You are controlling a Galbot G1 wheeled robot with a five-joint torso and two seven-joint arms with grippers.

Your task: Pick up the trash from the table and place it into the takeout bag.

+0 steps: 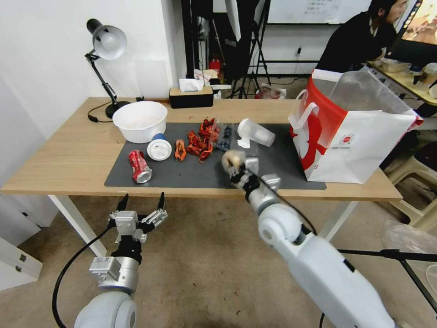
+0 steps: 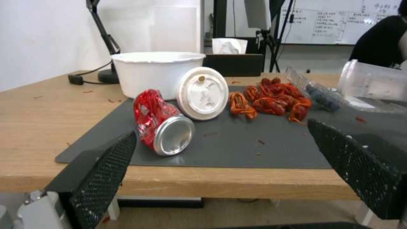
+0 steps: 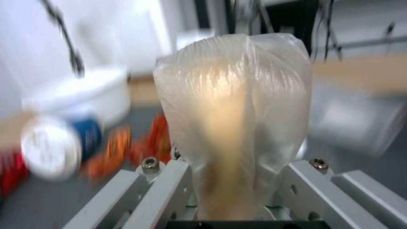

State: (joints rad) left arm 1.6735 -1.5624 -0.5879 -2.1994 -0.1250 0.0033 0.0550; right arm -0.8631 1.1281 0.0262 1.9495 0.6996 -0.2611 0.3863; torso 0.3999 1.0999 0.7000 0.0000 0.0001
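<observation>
Your right claw (image 1: 233,165), frame centre over the mat (image 1: 182,175), is clamped on the wrapped lump (image 3: 233,127). It looks soft, light, with slick film, so I'd keep the grip low on the bulk, not the loose wrap. The bag (image 1: 346,132) stands open at right. Left claw (image 1: 142,202) hangs spread wide, lower left, before the can (image 2: 163,127).

Light-wood table (image 1: 68,159) carries grey mat (image 1: 191,175), takeout bag (image 1: 359,141), lamp (image 1: 107,45), tissue box (image 1: 191,97).
</observation>
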